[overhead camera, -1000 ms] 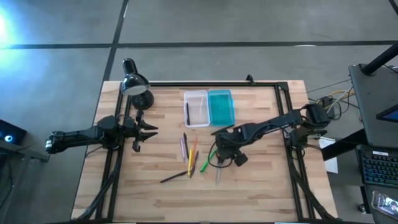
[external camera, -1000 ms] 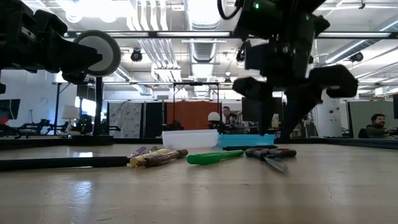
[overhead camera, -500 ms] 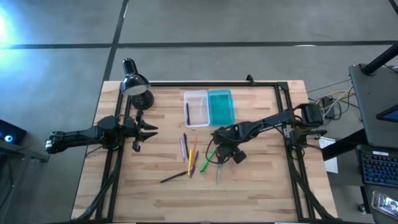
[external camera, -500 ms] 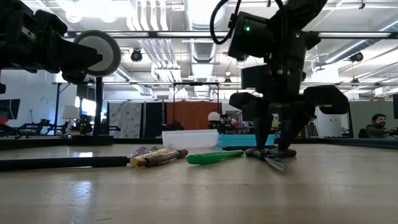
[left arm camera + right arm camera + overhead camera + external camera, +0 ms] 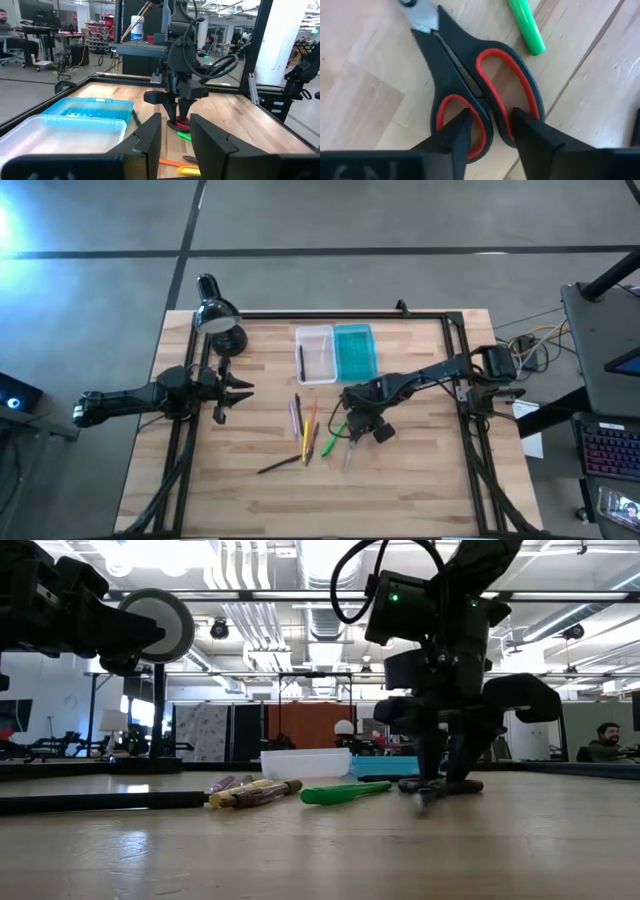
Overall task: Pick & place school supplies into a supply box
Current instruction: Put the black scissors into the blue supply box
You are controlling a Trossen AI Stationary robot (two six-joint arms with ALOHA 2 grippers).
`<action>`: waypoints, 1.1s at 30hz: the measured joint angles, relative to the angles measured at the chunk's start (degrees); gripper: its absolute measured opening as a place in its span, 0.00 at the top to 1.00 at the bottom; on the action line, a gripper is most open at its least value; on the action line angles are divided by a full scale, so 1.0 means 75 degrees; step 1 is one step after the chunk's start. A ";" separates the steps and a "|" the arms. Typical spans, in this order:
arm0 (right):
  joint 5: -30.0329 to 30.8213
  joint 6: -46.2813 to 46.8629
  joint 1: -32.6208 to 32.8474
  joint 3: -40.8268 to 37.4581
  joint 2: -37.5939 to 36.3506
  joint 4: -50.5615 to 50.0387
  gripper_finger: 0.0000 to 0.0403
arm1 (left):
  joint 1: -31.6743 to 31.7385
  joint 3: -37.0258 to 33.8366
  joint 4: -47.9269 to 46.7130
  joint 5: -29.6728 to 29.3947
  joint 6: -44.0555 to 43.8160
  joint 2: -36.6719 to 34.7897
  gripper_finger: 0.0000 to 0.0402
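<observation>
The scissors [image 5: 470, 75], red-lined dark handles and silver blades, lie flat on the table right of the pens. My right gripper [image 5: 490, 122] is open, low over their handle end [image 5: 356, 428]. One fingertip stands in each ring. The green pen [image 5: 335, 436] lies beside them, with the yellow pen [image 5: 305, 443], the orange pen [image 5: 312, 418], the pink pen [image 5: 295, 418] and the dark pen [image 5: 280, 464] to its left. The supply box's clear tray [image 5: 316, 353] holds a dark pen, and its teal lid [image 5: 355, 351] lies open next to it. My left gripper [image 5: 245, 388] waits open at the left. My right gripper comes from above, pointing down, with its left finger [image 5: 457, 131] over one ring and its right finger [image 5: 525, 131] over the other. The rings' inner bars [image 5: 492, 112] lie between them. Whether the fingers touch the handles, I cannot tell.
A black desk lamp [image 5: 218, 318] stands at the far left corner. A dark frame [image 5: 330, 314] runs along the table's far and side edges. Bare wood stretches along the near edge. People sit at desks in the room beyond the table.
My right gripper has gone down from above the scissors until its fingertips reach the handle rings at table height, moving slightly toward the table's left. My left arm has kept still.
</observation>
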 joint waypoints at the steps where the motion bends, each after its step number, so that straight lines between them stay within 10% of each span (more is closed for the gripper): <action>1: -0.0010 0.0026 0.0001 -0.0009 0.0001 -0.0027 0.74 | 0.0003 0.0000 0.0000 0.0000 0.0000 0.0000 0.78; 19: -0.0443 0.3307 -0.0279 -0.0148 -0.2297 -0.2182 0.88 | 0.0002 0.0000 -0.0006 0.0000 0.0000 0.0000 0.78; 33: -0.0781 1.2836 -0.3022 -0.0654 -0.2509 0.4063 0.86 | 0.0000 0.0000 -0.0009 0.0000 0.0000 0.0003 0.78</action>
